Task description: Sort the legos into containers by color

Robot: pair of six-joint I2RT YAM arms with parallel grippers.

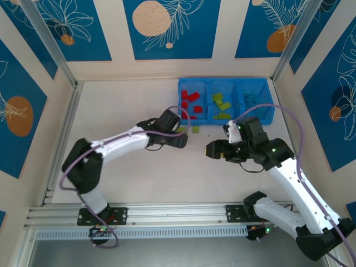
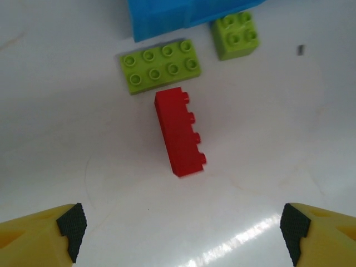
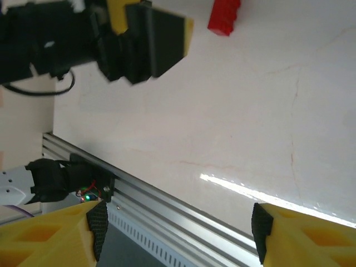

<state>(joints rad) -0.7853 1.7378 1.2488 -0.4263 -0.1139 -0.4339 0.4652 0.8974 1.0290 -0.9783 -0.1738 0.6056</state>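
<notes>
I'm seeing my left pincer [image 2: 182, 231] hanging released, the red brick [image 2: 179, 132] lying just ahead of it; the overhead view is showing me the tray [image 1: 180, 94], bricks [image 1: 190, 103] lying in its compartments.

tray [image 2: 161, 19] cropped by top edge | red brick [image 3: 223, 16] cropped likewise in right wrist view | light-blue bricks [image 1: 248, 98] indistinct

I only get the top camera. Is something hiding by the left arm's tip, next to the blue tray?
Observer: Yes. A red rectangular plastic brick lies tipped on its side on the white table, studs pointing sideways.
Operator: Are the fingers holding it?
Observer: No. The left fingers are open and empty, and the brick lies ahead of them, apart from both.
</notes>
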